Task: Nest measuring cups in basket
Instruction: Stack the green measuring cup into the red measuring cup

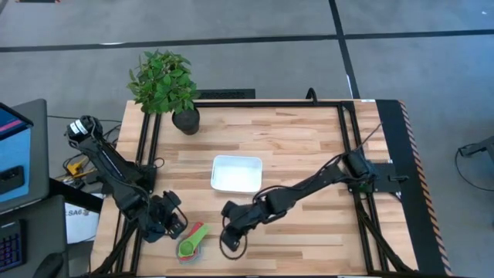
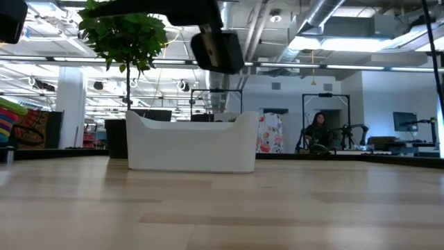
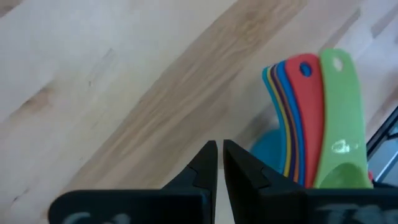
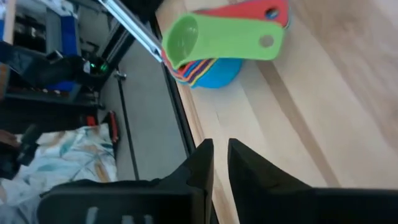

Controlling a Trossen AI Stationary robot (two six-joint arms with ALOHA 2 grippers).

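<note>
The white basket (image 1: pixel 237 173) sits mid-frame on the surface (image 1: pixel 293 147), nothing visible inside; the stacked measuring cups (image 1: pixel 191 241) lie lower left; the left claw (image 1: pixel 174 225) and right claw (image 1: pixel 229 241) flank them, both nearly closed, gripping nothing.

Two dark jointed arms (image 1: pixel 116 174); black tapering fingers (image 3: pixel 202 171); thin looping cables.

Overhead camera looks straight down on table (image 1: pixel 309 147); low one level across it; both wrist cameras close, sharing cups (image 3: pixel 311 124).
</note>
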